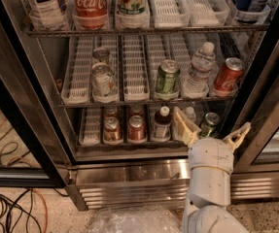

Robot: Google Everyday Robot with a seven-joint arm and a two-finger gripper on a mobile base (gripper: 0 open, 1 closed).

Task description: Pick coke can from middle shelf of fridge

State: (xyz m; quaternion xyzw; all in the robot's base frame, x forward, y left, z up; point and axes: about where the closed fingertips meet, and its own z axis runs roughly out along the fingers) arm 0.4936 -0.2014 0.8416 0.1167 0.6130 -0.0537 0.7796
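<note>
The fridge [129, 176] stands open before me. Its middle shelf [134, 67] carries white slotted lane trays. The coke can [227, 75], red with a silver top, stands at the right end of that shelf, leaning slightly. My gripper [211, 128] is open, its two cream fingers spread wide. It sits in front of the bottom shelf's right side, below and a little left of the coke can, not touching it.
On the middle shelf stand a green can [167, 77], a water bottle [199, 68] and two silver cans [102, 79]. The top rack holds a Coca-Cola bottle [89, 1] and other bottles. The bottom shelf holds several cans and small bottles. Cables [10, 208] lie on the floor at the left.
</note>
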